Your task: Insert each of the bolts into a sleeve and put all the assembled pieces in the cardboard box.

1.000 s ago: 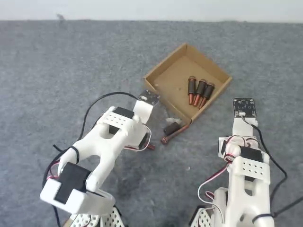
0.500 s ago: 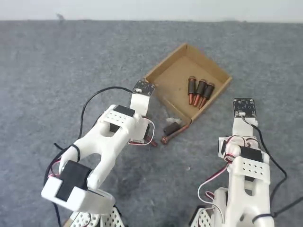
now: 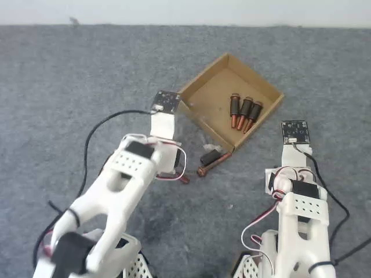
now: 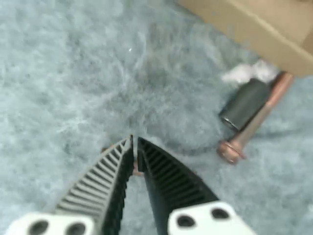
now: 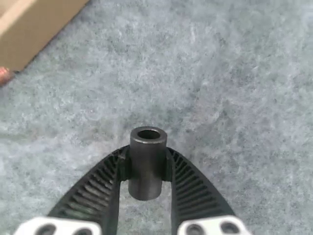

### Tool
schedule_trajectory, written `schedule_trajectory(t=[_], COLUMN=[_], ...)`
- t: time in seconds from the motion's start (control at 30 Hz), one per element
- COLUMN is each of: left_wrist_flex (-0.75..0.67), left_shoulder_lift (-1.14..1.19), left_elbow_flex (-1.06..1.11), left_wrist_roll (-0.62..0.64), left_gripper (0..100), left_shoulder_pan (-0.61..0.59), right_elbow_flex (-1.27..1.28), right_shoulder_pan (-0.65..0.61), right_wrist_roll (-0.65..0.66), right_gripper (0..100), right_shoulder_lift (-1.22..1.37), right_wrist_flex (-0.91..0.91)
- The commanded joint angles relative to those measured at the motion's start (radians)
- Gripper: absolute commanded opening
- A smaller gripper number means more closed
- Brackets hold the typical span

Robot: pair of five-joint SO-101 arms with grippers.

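One grey carpeted table [image 3: 69, 75] carries an open cardboard box [image 3: 204, 87]. The left tool [image 4: 134, 142], low over the table, is pinched together on nothing. The right tool [image 5: 146, 154], outside the box, is clamped on an upright dark sleeve [image 5: 147, 147]. Three assembled pieces [image 3: 245, 113] lie side by side on the box floor, and just outside its near wall a loose sleeve [image 4: 244, 104] and a loose bolt [image 4: 252, 123] lie touching along their length.
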Motion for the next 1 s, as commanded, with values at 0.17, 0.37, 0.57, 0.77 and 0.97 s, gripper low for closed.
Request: schedule_trajectory(t=[0.17, 0.37, 0.57, 0.77, 0.97], left_wrist_flex=[-0.066, -0.012, -0.058, 0.018, 0.041], left_shoulder_lift=[-0.132, -0.198, -0.146, 0.028, 0.107], left_elbow_flex=[0.143, 0.150, 0.189, 0.071, 0.013], left_wrist_roll=[0.095, 0.078, 0.037, 0.037, 0.041], left_gripper=[18, 12, 11, 11, 11], left_shoulder_pan=[0.017, 0.002, -0.015, -0.015, -0.017], right_elbow_flex=[-0.012, -0.012, -0.012, -0.012, -0.012], right_shoulder_pan=[-0.007, -0.007, -0.010, -0.010, -0.012], right_wrist_roll=[0.017, 0.018, 0.038, 0.048, 0.051], right_gripper=[0.7, 0.7, 0.7, 0.7, 0.7], right_shoulder_lift=[-0.033, -0.033, -0.033, -0.033, -0.033], right_wrist_flex=[-0.016, -0.015, -0.015, -0.015, -0.018])
